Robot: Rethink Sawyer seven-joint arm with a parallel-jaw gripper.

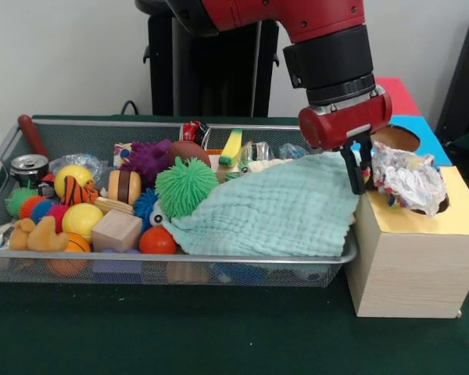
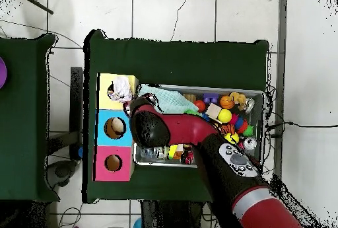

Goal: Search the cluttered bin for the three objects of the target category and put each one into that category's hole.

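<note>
Gripper (image 1: pixel 359 173) hangs at the bin's (image 1: pixel 219 255) end nearest the boxes, fingers (image 1: pixel 350 172) w/ a narrow gap, nothing between them. Just beside it, crumpled wrapper (image 1: pixel 408 180) sits in the hole (image 1: pixel 442 205) of the yellow-topped box (image 1: pixel 410 258), bulging out. Under and beside it, mint quilted cloth (image 1: pixel 273 211) drapes over the bin clutter; green spiky ball (image 1: pixel 185 186) further off.

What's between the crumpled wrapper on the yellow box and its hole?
Nothing visible. The wrapper already sits at the hole of the yellow-topped box, partly covering the opening. The gripper hangs just beside it, over the edge of the mint cloth.
</note>
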